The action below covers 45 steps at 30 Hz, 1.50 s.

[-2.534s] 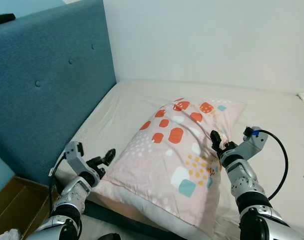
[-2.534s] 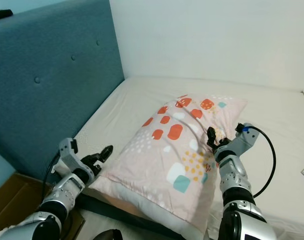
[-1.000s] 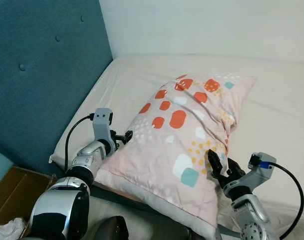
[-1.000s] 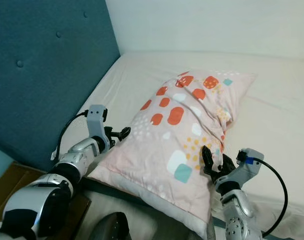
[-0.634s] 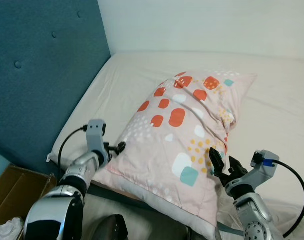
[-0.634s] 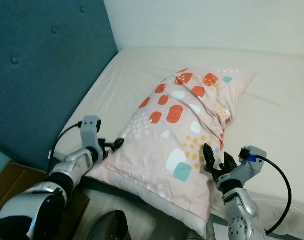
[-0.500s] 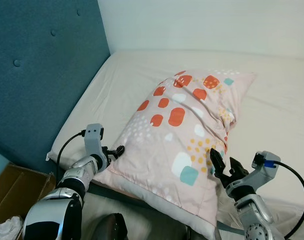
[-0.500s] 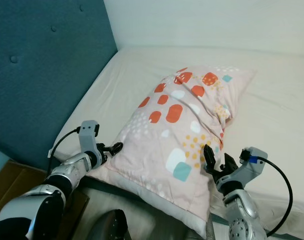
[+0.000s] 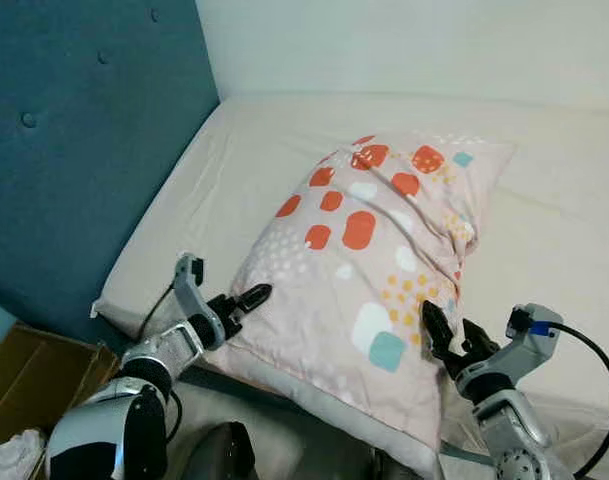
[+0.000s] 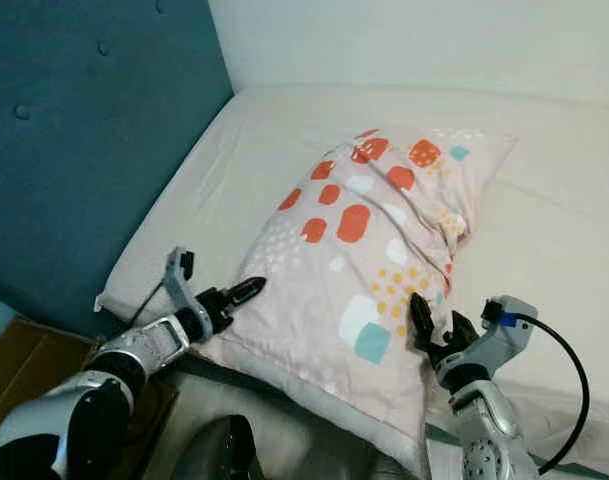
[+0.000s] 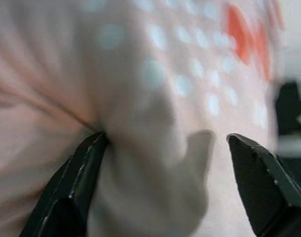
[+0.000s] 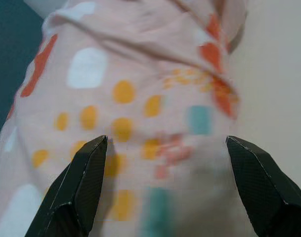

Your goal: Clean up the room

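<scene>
Pillow [image 9: 369, 270]: a pink pillow printed with orange, white, yellow and teal patches was laid aslant on the cream mattress [image 9: 234, 170]; its near end overhung the mattress's front edge, and its far corner was directed away from the blue headboard [image 9: 74, 150].
Left gripper [image 9: 236, 303]: was placed at the pillow's near corner on the headboard side; its fingers were spread, one pressed into the fabric in the left wrist view, and nothing was clamped.
Right gripper [image 9: 446, 340]: was set against the pillow's near edge on the side away from the headboard; its fingers [image 12: 83, 185] were held wide apart with printed fabric between them, none of it pinched.
Cardboard box [image 9: 29, 385]: was seen on the floor below the headboard, near the left arm.
Risk, slip: the pillow was judged liable to slide off the mattress's front edge, because its near end was unsupported and neither gripper was closed on it.
Risk, poor grip: only a thin fold of cover might be caught if the fingers were closed on loose fabric, so the stuffing could sag and be pulled free.
Risk, uneven lift: one corner could be dragged and the pillow twisted if the grippers were raised unequally.
</scene>
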Motion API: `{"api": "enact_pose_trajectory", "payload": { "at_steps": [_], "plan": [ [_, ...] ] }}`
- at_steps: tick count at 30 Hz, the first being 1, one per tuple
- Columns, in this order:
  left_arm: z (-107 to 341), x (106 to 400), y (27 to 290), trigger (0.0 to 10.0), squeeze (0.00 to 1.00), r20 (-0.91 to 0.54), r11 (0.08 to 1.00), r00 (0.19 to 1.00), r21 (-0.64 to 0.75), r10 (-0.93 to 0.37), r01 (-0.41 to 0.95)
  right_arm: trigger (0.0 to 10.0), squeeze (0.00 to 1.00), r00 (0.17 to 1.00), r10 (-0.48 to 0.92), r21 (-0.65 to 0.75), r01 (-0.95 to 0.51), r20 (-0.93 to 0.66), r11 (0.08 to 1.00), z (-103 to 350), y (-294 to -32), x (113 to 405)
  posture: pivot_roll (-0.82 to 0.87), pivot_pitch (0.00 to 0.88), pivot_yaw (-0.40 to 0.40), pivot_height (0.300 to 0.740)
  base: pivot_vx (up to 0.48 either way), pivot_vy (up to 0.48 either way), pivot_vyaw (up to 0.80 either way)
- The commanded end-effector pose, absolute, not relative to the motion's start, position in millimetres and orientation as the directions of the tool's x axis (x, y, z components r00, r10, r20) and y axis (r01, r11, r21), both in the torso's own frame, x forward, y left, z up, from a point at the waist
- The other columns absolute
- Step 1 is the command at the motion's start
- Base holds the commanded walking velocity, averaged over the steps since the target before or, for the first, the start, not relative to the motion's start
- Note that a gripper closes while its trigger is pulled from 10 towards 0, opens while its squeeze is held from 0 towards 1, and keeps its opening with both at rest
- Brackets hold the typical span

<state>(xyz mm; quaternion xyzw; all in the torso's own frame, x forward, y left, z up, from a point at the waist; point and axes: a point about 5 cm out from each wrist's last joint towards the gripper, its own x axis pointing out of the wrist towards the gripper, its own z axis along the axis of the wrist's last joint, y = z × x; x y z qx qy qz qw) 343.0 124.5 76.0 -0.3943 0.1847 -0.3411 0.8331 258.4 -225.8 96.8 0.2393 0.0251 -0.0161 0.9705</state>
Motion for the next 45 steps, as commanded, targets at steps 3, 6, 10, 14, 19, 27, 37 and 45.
{"api": "enact_pose_trajectory", "payload": {
  "at_steps": [3,6,10,14,19,27,37,45],
  "plan": [
    [67.1,329.5,109.8,10.0,1.00,0.004,0.340,0.592,-0.816,-0.806,0.468,10.0,0.00,0.996,-0.027,0.466,0.063,-0.083,0.883,93.1,-228.0,254.4,-0.20,0.266,0.067,0.591,0.000,0.000,0.00],
    [67.2,326.9,106.1,10.0,1.00,0.026,0.302,0.558,-0.820,-0.829,0.486,10.0,0.00,0.996,-0.028,0.465,0.065,-0.085,0.883,92.8,-228.4,255.1,-0.20,0.259,0.066,0.591,0.000,0.000,0.00],
    [65.4,321.1,100.6,10.0,0.00,0.047,0.254,0.492,-0.812,-0.869,0.526,10.0,0.00,0.996,-0.027,0.465,0.063,-0.083,0.883,93.5,-228.3,258.1,-0.19,0.252,0.067,0.591,0.000,0.000,0.00],
    [62.1,317.6,97.9,10.0,0.00,0.029,0.262,0.459,-0.789,-0.888,0.556,10.0,0.00,0.997,-0.026,0.467,0.060,-0.080,0.882,94.7,-227.9,261.5,-0.18,0.242,0.067,0.591,0.000,0.000,0.00],
    [60.2,313.5,91.2,10.0,0.00,0.024,0.257,0.413,-0.750,-0.910,0.609,10.0,0.00,0.996,-0.020,0.468,0.056,-0.082,0.882,94.1,-227.2,264.0,-0.17,0.224,0.058,0.591,0.000,0.000,0.00],
    [66.1,313.1,75.8,7.9,0.00,0.053,0.221,0.365,-0.712,-0.930,0.666,10.0,0.00,0.997,-0.014,0.471,0.046,-0.070,0.881,98.1,-225.3,272.2,-0.17,0.235,0.052,0.591,0.000,0.000,0.00],
    [80.3,318.3,65.2,0.0,0.00,0.126,0.175,0.359,-0.698,-0.925,0.694,10.0,0.00,0.997,0.001,0.473,0.036,-0.078,0.880,95.2,-220.9,273.4,-0.16,0.224,0.042,0.591,0.000,0.000,0.00],
    [90.7,333.3,66.1,0.0,0.00,0.089,0.295,0.461,-0.659,-0.883,0.692,10.0,0.00,0.997,0.015,0.477,0.020,-0.069,0.879,98.3,-216.5,278.8,-0.16,0.234,0.040,0.591,0.000,0.000,0.00]
  ]
}}
